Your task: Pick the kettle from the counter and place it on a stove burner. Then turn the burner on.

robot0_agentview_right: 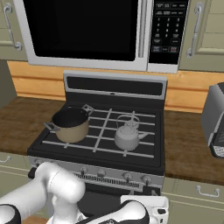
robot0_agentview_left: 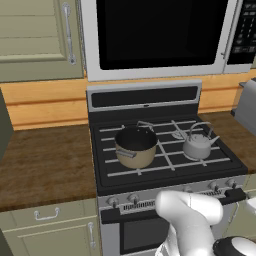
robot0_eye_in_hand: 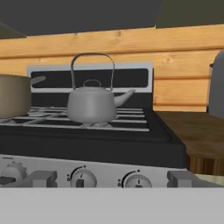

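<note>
The squat silver-grey metal kettle (robot0_eye_in_hand: 92,105) is found seated on the front right burner of the black gas cooktop (robot0_agentview_left: 220,167); the empty, wide-open gripper is judged low before the round silver knobs (robot0_eye_in_hand: 83,178) beneath it.

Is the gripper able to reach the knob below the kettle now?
Probably yes. The hand looks at the stove front from close by, and nothing stands before the knob under the kettle. The gripper is open.
</note>
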